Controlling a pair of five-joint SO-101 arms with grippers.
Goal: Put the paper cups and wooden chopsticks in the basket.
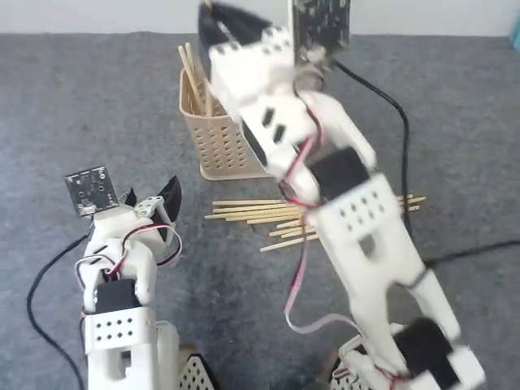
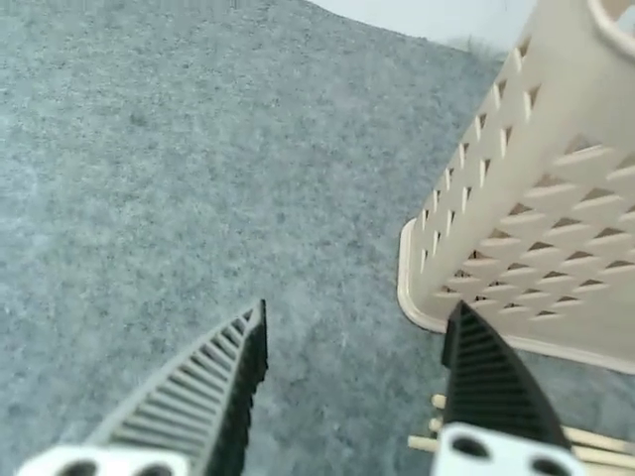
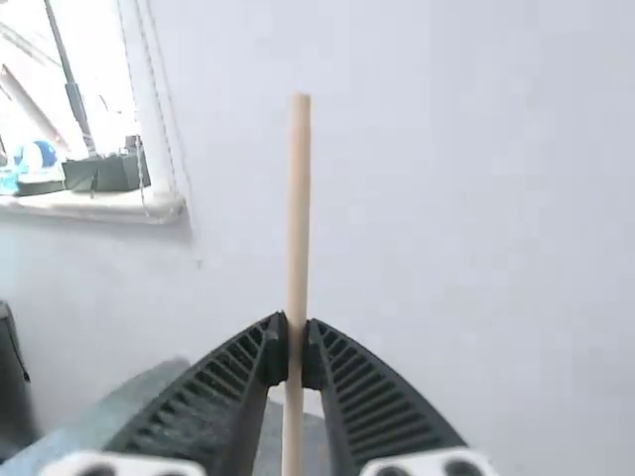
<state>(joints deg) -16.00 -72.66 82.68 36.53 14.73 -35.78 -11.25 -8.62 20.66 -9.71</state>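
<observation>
Beige plastic basket [image 1: 221, 142] is standing on the grey tabletop [image 1: 81, 106] in the high view, w/ a few wooden chopsticks [image 1: 192, 71] already leaning inside it, so the job is looking partly done. A loose bundle [image 1: 248, 213] of more sticks is lying flat just in front of the basket, partly running under the right arm; those are all waiting to be moved. Right gripper [image 1: 226, 23] is hanging high above the basket's far side. Left gripper [image 1: 151, 200] is sitting low, off to one side of the basket & near the bundle's end. Left wrist view: its fingers [image 2: 213, 387] are gaping wide w/ nothing between them, the basket wall is rising just ahead, and the ends of the loose bundle are poking in close by. Right wrist view: the fingers [image 3: 362, 397] are pinching one chopstick [image 3: 298, 198] upright, its tip sticking up against a pale wall. Judging from that, one more stick is probably heading for the basket while most of the pile is remaining. Re the paper cups, can't tell whether any are sitting inside the basket.
</observation>
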